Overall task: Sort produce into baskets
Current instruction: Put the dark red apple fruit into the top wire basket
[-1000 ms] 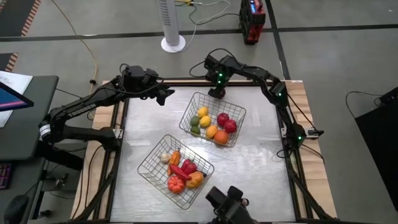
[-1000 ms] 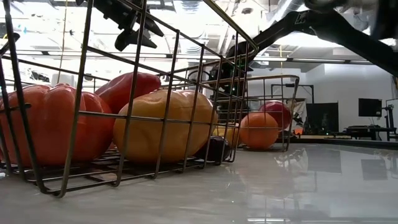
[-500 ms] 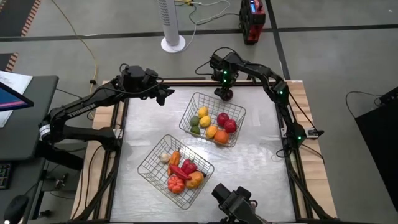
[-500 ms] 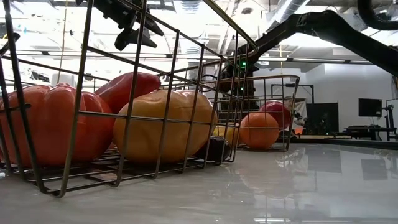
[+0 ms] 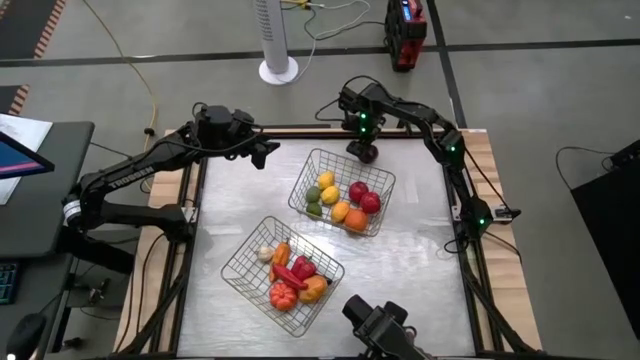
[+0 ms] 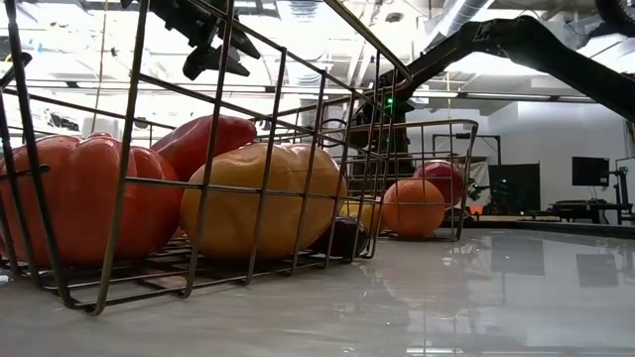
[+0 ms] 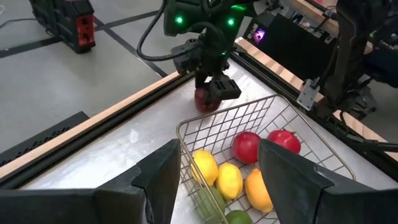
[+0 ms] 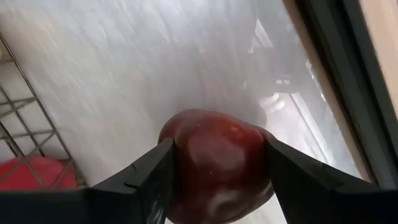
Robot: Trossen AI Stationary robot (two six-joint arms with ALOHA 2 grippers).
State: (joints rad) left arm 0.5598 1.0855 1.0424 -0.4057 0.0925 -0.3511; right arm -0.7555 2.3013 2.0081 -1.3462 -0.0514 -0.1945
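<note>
floor: grey concrete (image 5: 560, 80) | white fan base (image 5: 279, 70) | red case (image 5: 405, 35)

Overhead down, table-level across, two wrist close-ups — all sharing the far basket (image 5: 342, 192).

A white tower fan (image 5: 277, 38) is standing on the grey floor (image 5: 520, 90) beyond the bench (image 5: 420, 250). A red and black case (image 5: 405, 33) is sitting near it, and a yellow cable (image 5: 140, 75) is trailing across the floor.
</note>
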